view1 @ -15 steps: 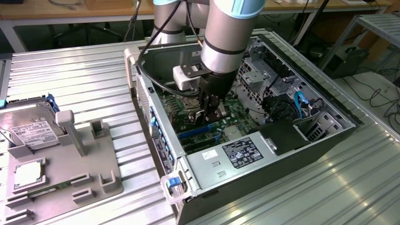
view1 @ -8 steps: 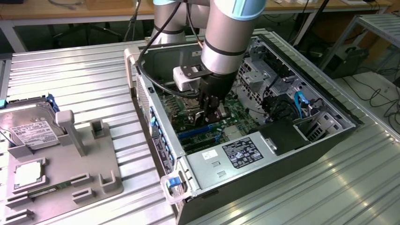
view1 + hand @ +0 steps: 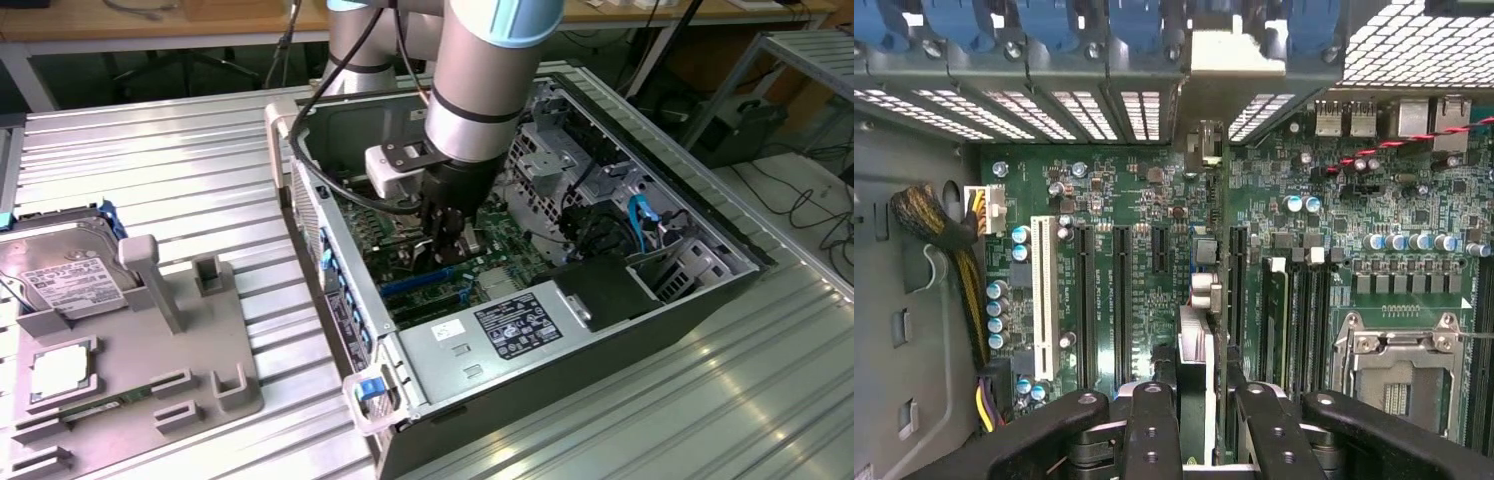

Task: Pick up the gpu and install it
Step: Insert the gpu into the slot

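Note:
The gpu [image 3: 1198, 338] shows edge-on in the wrist view as a thin card running away from the camera. Its pale metal bracket [image 3: 1210, 62] reaches the row of rear slot covers. My gripper [image 3: 1204, 405] is shut on it, one black finger on each side. The card stands on its edge over the green motherboard [image 3: 1139, 180], in line with the long black slots [image 3: 1122, 300]. Whether it sits in a slot I cannot tell. In the exterior view the gripper [image 3: 450, 238] is deep inside the open computer case [image 3: 694, 300] with the gpu [image 3: 470, 246] between its fingers.
A white slot [image 3: 1042, 290], a yellow-black cable bundle [image 3: 954, 250] and an empty processor socket [image 3: 1399, 360] lie around the card. The power supply [image 3: 514, 325] fills the case's near end. On the exterior view's left, a hard drive [image 3: 60, 275] rests on a grey fixture [image 3: 174, 360].

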`<state>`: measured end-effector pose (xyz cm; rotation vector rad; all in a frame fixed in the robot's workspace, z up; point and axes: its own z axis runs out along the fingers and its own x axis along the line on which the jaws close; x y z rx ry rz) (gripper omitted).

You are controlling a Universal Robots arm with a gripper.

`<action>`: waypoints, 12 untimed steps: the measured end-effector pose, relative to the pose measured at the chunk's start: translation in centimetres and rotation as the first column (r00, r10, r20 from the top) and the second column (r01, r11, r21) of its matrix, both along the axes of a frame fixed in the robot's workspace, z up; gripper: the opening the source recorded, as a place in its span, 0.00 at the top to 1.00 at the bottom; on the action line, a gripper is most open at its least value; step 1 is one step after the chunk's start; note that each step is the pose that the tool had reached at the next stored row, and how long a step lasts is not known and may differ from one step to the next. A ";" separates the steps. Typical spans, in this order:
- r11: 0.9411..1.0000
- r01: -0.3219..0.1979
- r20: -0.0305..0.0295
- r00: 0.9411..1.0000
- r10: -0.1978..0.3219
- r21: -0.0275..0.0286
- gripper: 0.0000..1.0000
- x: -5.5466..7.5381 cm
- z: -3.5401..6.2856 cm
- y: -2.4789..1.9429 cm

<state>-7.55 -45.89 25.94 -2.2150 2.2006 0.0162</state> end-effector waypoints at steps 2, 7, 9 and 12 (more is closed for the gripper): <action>1.000 0.000 0.000 1.000 0.000 0.000 0.73 -0.2 -0.09 0.01; 1.000 0.000 0.000 1.000 0.000 0.000 0.73 -0.3 -0.25 0.00; 1.000 0.000 0.000 1.000 0.000 0.000 0.73 -0.4 -0.30 0.01; 1.000 0.000 0.000 1.000 0.000 0.000 0.73 -0.4 -0.47 0.01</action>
